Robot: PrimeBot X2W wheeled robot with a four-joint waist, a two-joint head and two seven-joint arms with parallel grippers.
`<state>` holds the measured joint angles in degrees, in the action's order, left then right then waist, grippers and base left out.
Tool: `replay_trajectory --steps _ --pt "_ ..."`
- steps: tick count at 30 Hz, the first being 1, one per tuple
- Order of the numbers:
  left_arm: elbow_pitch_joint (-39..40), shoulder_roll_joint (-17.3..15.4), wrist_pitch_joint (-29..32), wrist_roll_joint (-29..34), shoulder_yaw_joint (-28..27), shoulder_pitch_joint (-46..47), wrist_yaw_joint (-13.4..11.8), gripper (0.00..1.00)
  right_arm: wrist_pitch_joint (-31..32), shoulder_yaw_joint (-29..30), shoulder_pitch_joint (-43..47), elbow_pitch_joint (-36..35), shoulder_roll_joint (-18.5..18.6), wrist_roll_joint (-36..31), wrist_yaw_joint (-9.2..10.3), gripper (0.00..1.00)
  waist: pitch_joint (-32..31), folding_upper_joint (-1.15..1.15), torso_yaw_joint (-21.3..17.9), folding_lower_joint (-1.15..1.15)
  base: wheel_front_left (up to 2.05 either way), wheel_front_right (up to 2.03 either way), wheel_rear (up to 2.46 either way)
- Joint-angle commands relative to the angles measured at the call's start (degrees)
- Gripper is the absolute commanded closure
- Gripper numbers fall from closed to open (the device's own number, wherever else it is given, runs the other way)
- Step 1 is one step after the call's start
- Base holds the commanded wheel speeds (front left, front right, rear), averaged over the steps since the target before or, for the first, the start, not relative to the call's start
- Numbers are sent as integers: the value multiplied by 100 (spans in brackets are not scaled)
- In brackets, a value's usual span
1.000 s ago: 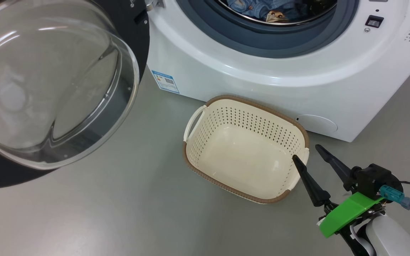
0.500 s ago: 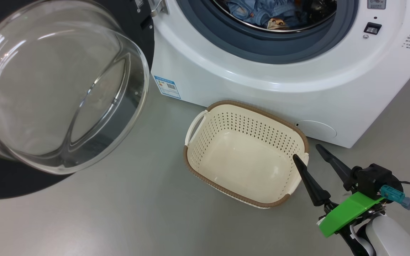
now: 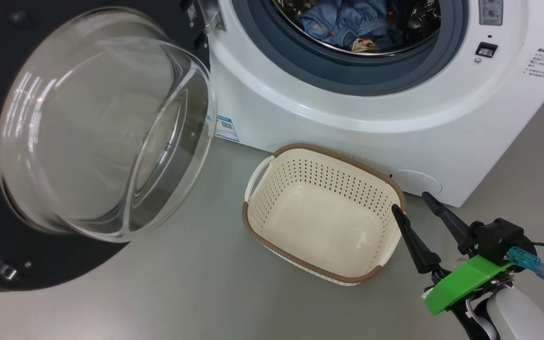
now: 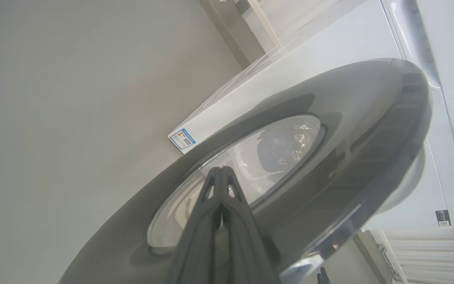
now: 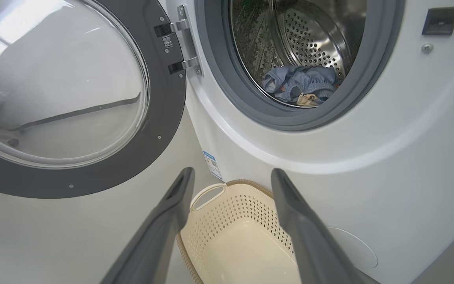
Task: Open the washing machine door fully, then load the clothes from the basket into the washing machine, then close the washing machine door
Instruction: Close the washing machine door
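Door: the door [image 3: 102, 127] stands open at the left of the washing machine [image 3: 347, 123]. Its glass bulge now covers the left edge of the blue sticker [image 3: 226, 128], which lay clear of it a second ago.
View: the head camera has shifted, so more of the drum's mouth shows at the top than before.
Clothes: the clothes [image 3: 347, 23] lie at the bottom front of the drum [image 5: 309, 39], as before.
Basket: the basket [image 3: 328, 182] sits empty on the floor [image 3: 182, 283], just in front of the machine, unmoved.
Right tool: the right tool [image 3: 410, 201] has its fingers wide apart and holds nothing. One tip is at the basket's right rim, as a second ago.
Left tool: the left tool [image 4: 221, 173] has its fingers pressed together on nothing, tips in front of the door's outer window.
Count: one door, one washing machine, one basket, two tools. The clothes are one bunched blue heap with a cream-and-orange patch, possibly more than one piece.
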<state>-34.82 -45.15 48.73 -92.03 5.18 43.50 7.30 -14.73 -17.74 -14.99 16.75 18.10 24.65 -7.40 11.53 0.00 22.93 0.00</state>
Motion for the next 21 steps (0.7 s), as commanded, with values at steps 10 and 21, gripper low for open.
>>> replay_trajectory --steps 10,21 --pt "1222 -157 705 -221 -135 -217 19 100 -27 28 296 -175 -41 -39 -9 0 -249 0 -22 0 0 0 0" --pt "1927 149 1136 -260 -99 -335 19 100 -27 162 528 -228 -114 -59 -9 0 -446 0 -233 0 0 0 0"
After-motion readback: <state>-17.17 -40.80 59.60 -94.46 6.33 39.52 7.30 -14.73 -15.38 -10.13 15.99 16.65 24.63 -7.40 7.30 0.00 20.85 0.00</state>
